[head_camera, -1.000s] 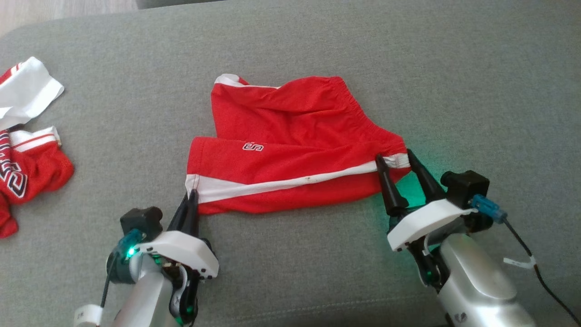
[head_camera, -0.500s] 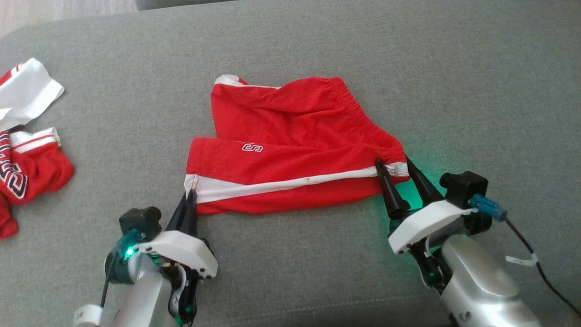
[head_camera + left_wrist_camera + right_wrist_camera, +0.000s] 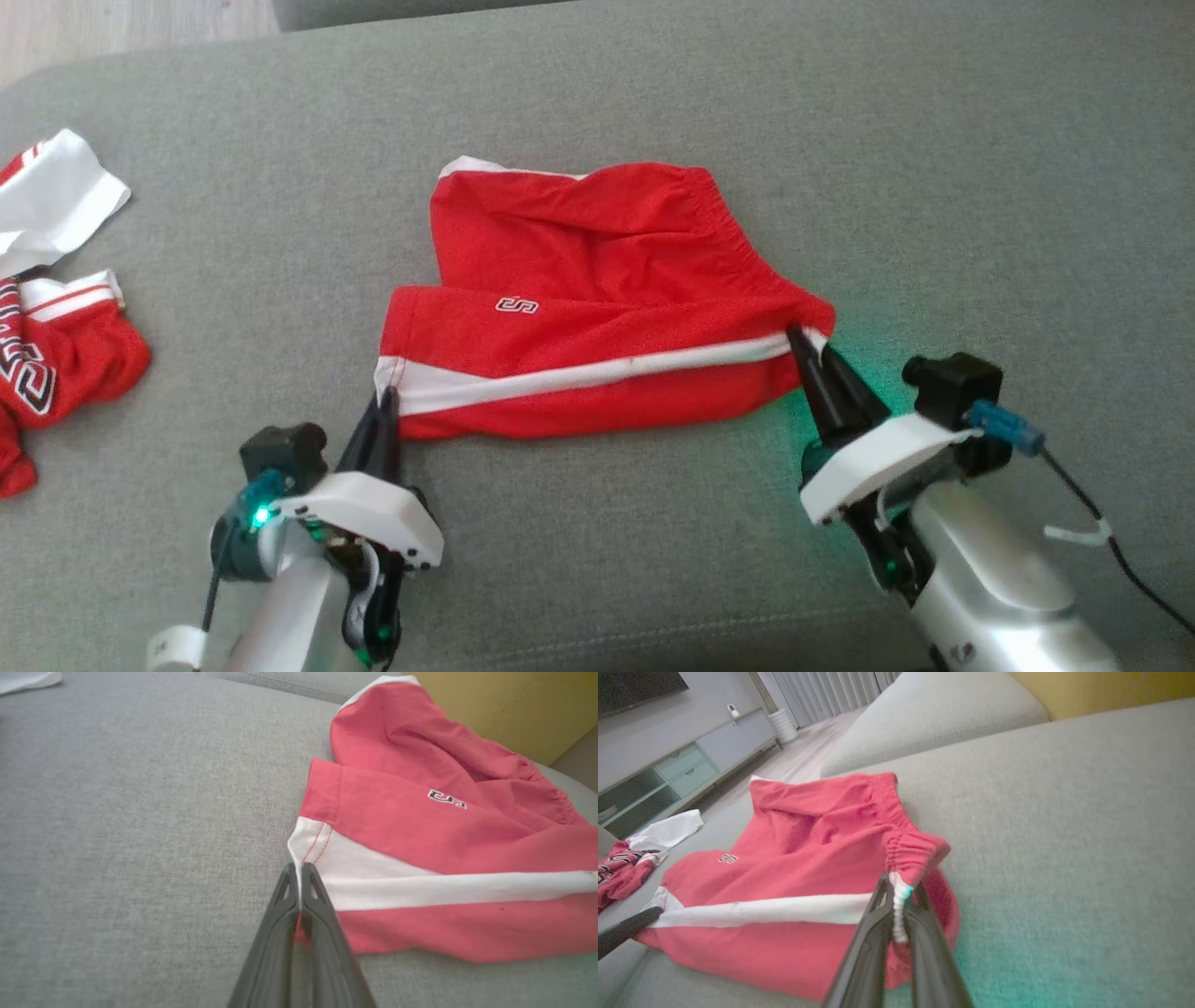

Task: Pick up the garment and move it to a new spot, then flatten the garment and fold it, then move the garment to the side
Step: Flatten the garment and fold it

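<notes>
- You have one garment in play: a pair of red shorts, lying near the middle of the head view on the grey sofa cushion.
- The shorts lie crosswise, with the elastic waistband towards 3 o'clock and the leg hems towards 9 o'clock. The fabric is creased and not fully flat.
- One white stripe runs along the near edge of the shorts from hem to waistband. One small logo sits just above it on the near leg.
- You have two grippers showing, and both are pinching cloth.
- Your left gripper is at about 8 o'clock of the shorts. Its fingers are pressed together on the hem corner, right where the white stripe starts. The left wrist view shows the white edge caught between the two tips.
- Your right gripper is at about 4 o'clock of the shorts. It is clamped on the waistband end of the stripe. In the right wrist view the gathered elastic stands up between its fingers, lifted a little off the cushion.
- One green glow falls on the cushion beside the right gripper.
- One loose heap of other red-and-white clothing lies at 9 o'clock of the head view, well apart from the shorts. You cannot tell how many pieces are in it.
</notes>
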Motion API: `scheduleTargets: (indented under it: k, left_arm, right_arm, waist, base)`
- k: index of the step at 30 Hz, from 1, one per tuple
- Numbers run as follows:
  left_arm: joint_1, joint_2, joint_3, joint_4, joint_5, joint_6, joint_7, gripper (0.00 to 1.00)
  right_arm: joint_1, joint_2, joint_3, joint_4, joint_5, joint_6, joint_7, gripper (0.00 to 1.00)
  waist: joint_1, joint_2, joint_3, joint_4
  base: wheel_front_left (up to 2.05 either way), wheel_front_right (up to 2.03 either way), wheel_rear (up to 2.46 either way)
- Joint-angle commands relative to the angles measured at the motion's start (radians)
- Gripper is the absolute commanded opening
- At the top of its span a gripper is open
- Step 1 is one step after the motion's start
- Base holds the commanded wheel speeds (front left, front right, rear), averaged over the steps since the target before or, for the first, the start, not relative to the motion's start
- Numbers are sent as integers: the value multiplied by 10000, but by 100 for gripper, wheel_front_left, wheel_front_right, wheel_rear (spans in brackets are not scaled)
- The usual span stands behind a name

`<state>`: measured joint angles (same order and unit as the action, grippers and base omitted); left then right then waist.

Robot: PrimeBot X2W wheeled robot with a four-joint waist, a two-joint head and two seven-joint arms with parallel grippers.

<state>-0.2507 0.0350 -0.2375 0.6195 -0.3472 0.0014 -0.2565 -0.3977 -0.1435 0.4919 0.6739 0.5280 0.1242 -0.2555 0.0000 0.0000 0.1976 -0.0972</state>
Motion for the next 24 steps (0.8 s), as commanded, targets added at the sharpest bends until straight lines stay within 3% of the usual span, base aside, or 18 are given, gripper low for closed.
scheduleTargets:
  k: [1, 11, 18, 24]
  left_arm:
    - [-256, 152, 448, -341, 115, 41, -53, 0]
    - [-692, 365, 1610, -2355, 1296, -230, -53, 0]
    - [-1896, 1108, 2214, -3782, 1927, -507, -53, 0]
    - [-3456, 1838, 2140, -4417, 2488, -649, 53, 0]
  right_arm:
    - [-35, -72, 66, -505, 15, 65, -63, 0]
    - [-339, -190, -192, -2418, -268, 65, -63, 0]
    - [-1516, -742, 176, -3261, 215, 65, -62, 0]
    - [-2901, -1439, 486, -3821, 880, 65, 507, 0]
  waist:
    - [0, 0, -44, 2]
    - [0, 0, -1668, 106]
    - [0, 0, -2106, 301]
    - [0, 0, -1914, 574]
  base:
    - [0, 0, 0]
    - [0, 0, 0]
    - [0, 0, 0]
    - [0, 0, 0]
